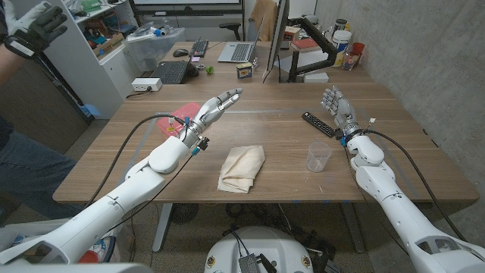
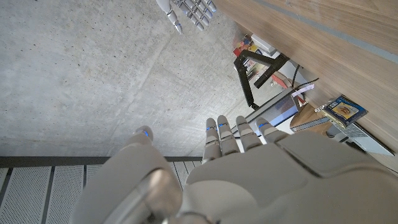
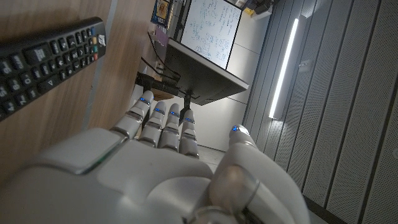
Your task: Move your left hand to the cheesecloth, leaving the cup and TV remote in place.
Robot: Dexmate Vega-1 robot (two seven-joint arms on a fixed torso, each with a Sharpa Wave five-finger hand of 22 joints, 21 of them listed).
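Observation:
A folded cream cheesecloth (image 1: 242, 167) lies on the wooden table (image 1: 151, 163) near its front edge, about the middle. My left hand (image 1: 214, 108) is raised above the table behind and to the left of the cloth, fingers stretched out and holding nothing; its palm (image 2: 249, 168) fills the lower part of the left wrist view. A clear plastic cup (image 1: 319, 157) stands upright to the right of the cloth. A black TV remote (image 1: 318, 124) (image 3: 43, 59) lies behind the cup. My right hand (image 1: 336, 108) (image 3: 161, 162) stands open just right of the remote, and it shows small in the left wrist view (image 2: 189, 10).
A pink-red object (image 1: 184, 114) lies under my left forearm. Laptops (image 1: 238, 51), a keyboard (image 1: 171, 72), a monitor (image 1: 277, 38) and a small box (image 1: 244, 71) crowd the far side of the table. A person's gloved hand (image 1: 38, 26) is at the far left.

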